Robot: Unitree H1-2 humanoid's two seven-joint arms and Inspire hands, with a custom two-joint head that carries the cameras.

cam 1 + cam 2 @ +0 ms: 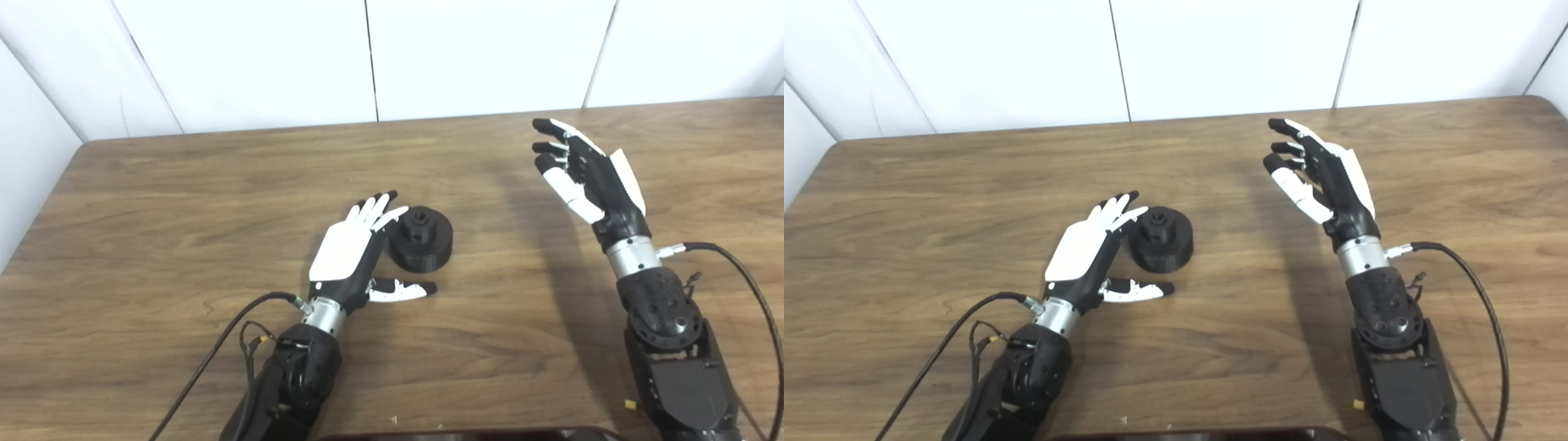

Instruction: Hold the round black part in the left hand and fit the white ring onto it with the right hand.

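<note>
The round black part (421, 238) stands on the wooden table (153, 202) near its middle, a small hub sticking up from its top. My left hand (358, 251) lies open just left of it, fingers stretched alongside its left edge and the thumb pointing right below it, not closed on it. My right hand (585, 174) hovers open above the table's right half, well clear of the part, palm turned left and holding nothing. No white ring shows in either view.
White wall panels (367, 55) rise behind the table's far edge. Cables (747, 275) trail from both wrists across the tabletop. A dark object's edge (465, 435) shows at the bottom of the picture. A few small crumbs (629, 404) lie by the near edge.
</note>
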